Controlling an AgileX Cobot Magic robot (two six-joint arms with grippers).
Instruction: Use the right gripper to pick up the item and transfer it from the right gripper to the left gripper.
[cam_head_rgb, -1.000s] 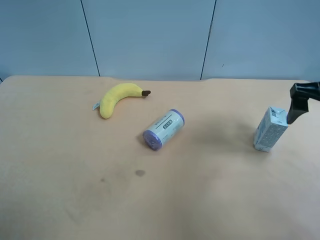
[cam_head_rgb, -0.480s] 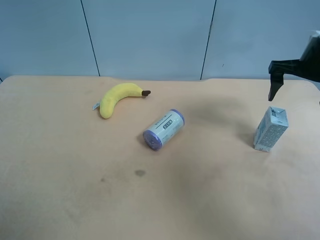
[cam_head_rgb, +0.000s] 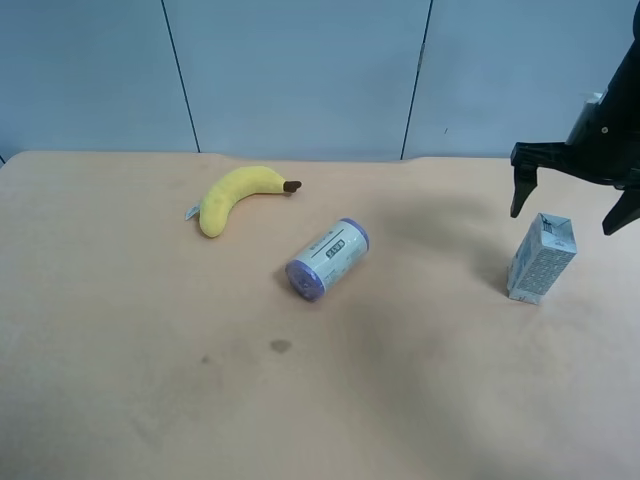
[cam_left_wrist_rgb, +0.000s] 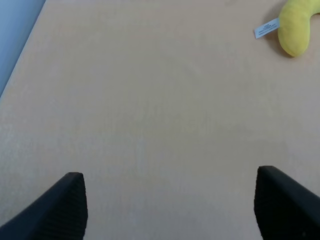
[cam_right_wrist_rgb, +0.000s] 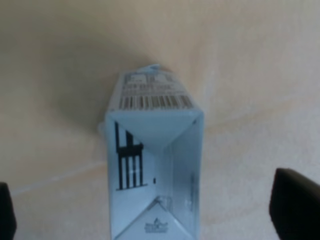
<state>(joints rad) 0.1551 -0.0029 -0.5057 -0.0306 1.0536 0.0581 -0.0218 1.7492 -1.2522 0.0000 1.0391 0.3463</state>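
Three things sit on the tan table (cam_head_rgb: 150, 380): nearest, a purple-capped can (cam_head_rgb: 327, 260) on its side and the small carton (cam_head_rgb: 540, 262) standing upright toward the exterior high view's right, then a yellow banana (cam_head_rgb: 238, 197) farther back. Above the carton the right gripper (cam_head_rgb: 562, 222) hangs with jaws spread wide, touching neither side. The left gripper (cam_left_wrist_rgb: 172, 205), likewise spread, grips nothing over the tabletop.
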